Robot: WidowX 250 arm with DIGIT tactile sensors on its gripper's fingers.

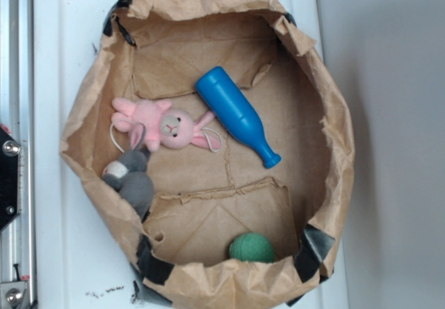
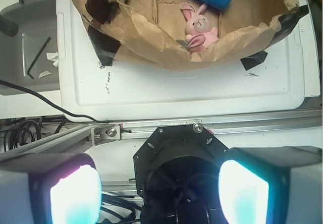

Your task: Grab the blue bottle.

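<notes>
Exterior view shows, from left to right inside the brown paper bag, a grey plush, a pink bunny, the blue bottle lying diagonally beside it, and a green ball, while the gripper, empty, has its fingers spread wide.

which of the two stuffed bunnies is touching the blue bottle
The pink bunny: one ear tip reaches the blue bottle. The grey bunny lies lower left against the paper bag wall, clear of the bottle.
</notes>
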